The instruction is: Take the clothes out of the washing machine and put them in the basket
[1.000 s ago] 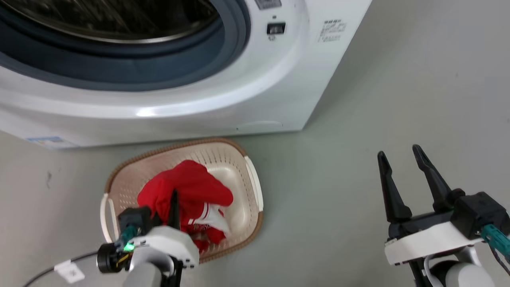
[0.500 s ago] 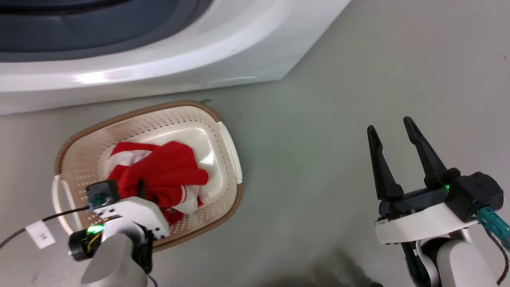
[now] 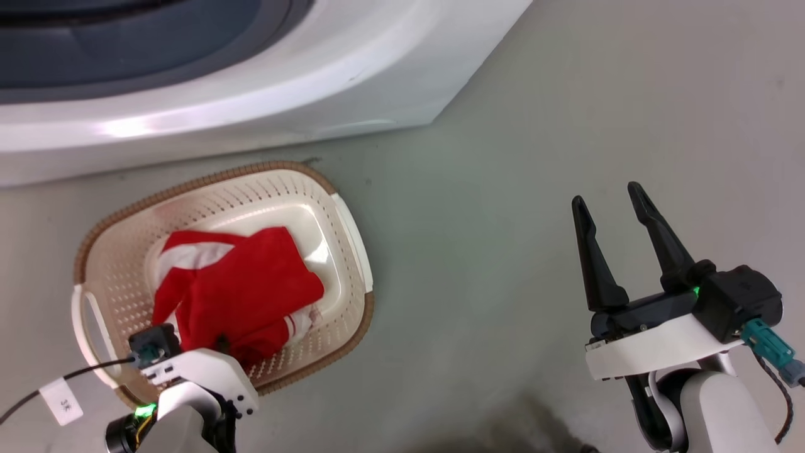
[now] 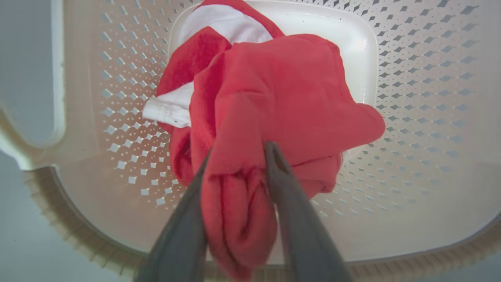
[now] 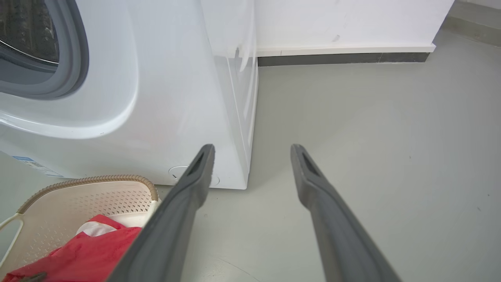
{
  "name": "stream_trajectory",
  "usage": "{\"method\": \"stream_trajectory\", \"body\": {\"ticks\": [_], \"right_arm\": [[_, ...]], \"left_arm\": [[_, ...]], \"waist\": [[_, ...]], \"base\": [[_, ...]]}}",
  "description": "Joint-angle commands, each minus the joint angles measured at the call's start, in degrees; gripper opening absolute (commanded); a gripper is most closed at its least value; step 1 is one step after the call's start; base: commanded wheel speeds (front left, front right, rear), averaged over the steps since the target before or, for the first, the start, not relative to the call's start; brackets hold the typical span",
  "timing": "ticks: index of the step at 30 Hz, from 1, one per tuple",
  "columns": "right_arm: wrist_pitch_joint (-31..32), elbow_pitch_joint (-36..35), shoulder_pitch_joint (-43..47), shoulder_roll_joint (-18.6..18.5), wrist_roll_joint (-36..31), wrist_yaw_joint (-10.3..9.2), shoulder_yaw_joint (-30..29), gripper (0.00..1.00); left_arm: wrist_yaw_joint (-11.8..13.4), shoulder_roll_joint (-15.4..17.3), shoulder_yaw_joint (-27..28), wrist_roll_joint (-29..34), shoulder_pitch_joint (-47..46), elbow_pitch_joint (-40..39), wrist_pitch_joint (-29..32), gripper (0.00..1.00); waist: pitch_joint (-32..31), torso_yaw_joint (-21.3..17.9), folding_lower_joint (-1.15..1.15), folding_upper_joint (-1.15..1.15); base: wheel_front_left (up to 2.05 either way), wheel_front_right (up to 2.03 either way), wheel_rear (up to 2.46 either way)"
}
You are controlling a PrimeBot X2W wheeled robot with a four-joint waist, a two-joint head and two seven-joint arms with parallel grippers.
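The cream basket (image 3: 188, 186) stands on the floor in front of the white washing machine (image 3: 283, 82). Red and white clothes (image 3: 245, 283) lie heaped inside it. My left gripper (image 3: 220, 345) hangs over the basket's near end. In the left wrist view the left gripper (image 4: 238, 150) is opening around a fold of the red clothes (image 4: 282, 86), which rest against the basket's perforated wall (image 4: 117, 117). My right gripper (image 3: 604, 195) is held open over bare floor, well to the right of the basket. In the right wrist view the right gripper (image 5: 252, 148) holds nothing.
The washing machine's corner (image 5: 242, 117) and grey porthole rim (image 5: 74, 58) show in the right wrist view, with the basket (image 5: 86, 182) and clothes (image 5: 90, 250) at the lower left. Grey floor (image 3: 503, 157) stretches to the right, up to a wall skirting (image 5: 344, 58).
The head camera has tilted down, so the machine has slid up the picture. The left gripper has sunk toward the basket, and the red clothes now lie lower and flatter. The right gripper stays open.
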Motion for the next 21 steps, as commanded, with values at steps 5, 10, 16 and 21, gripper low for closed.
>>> {"method": "stream_trajectory", "body": {"ticks": [5,10,16,21], "right_arm": [[-0.4,1.6,1.6,0.0,0.3,-0.02,-0.3,1.0],[0.3,2.4,4.3,0.0,0.1,-0.02,-1.3,1.0],[1.5,1.1,7.9,0.0,-1.1,-0.02,-3.4,1.0],[2.8,-0.4,10.6,0.0,-1.6,-0.02,-4.9,1.0]], "left_arm": [[-1.0,-0.2,0.5,0.1,3.2,-1.7,-0.1,1.0],[-1.0,-0.9,-1.3,2.6,7.5,-6.0,-0.1,1.0],[-1.2,-2.3,-2.6,5.9,12.4,-16.3,-0.1,1.0],[-0.5,-3.6,-3.7,8.4,16.0,-27.0,-0.1,1.0]], "waist": [[-8.5,0.0,-0.01,0.0],[-16.6,0.8,-0.01,0.0],[-23.2,2.6,-0.01,0.0],[-27.0,4.1,-0.01,0.0]], "base": [[0.0,0.0,0.0],[0.0,0.0,0.0],[0.0,0.0,0.0],[0.0,0.0,0.0]]}}
